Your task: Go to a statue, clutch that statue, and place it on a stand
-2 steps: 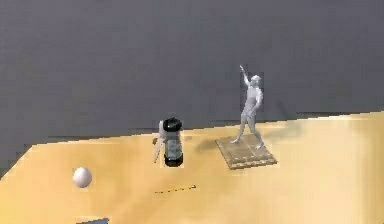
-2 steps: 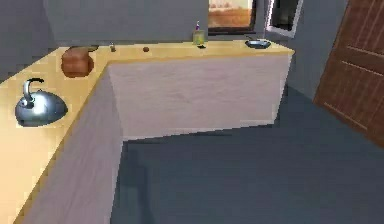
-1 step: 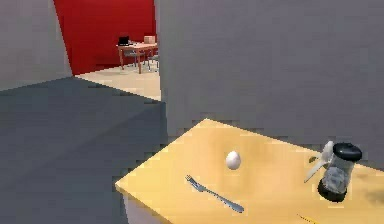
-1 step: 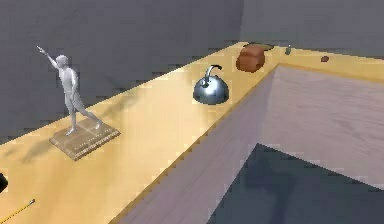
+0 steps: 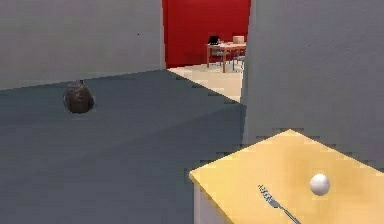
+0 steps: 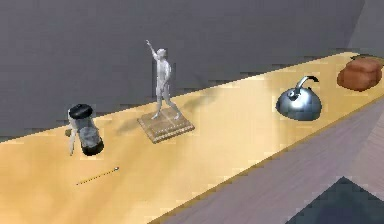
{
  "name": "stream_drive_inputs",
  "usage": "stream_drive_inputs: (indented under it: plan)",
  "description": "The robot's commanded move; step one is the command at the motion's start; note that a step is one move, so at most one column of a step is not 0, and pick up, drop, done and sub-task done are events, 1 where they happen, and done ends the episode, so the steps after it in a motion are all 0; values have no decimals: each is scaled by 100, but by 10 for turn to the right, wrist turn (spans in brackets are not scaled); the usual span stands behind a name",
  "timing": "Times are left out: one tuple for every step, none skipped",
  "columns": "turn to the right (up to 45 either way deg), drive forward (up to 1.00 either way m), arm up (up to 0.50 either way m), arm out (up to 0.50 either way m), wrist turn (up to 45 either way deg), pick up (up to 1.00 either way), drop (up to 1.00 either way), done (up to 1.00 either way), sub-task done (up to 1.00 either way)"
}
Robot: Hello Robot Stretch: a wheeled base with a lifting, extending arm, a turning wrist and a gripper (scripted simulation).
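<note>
Standing upright on the long wooden counter point(image 6: 240, 140), the grey statue point(image 6: 160, 85) of a figure with one arm raised sits between a dark canister point(image 6: 86, 130) and a metal kettle point(image 6: 298, 100). A thin stick point(image 6: 98, 177) lies near the canister.

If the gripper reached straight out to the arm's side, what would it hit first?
Probably the statue on the counter, or bare countertop just right of it; the kettle sits well off that line. Arm height and depth are unclear.
</note>
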Motion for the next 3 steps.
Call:
stream_drive_inputs:
  plan:
    - [0,0,50,0,0,0,0,0,0]
    - [0,0,38,0,0,0,0,0,0]
    - [0,0,0,36,0,0,0,0,0]
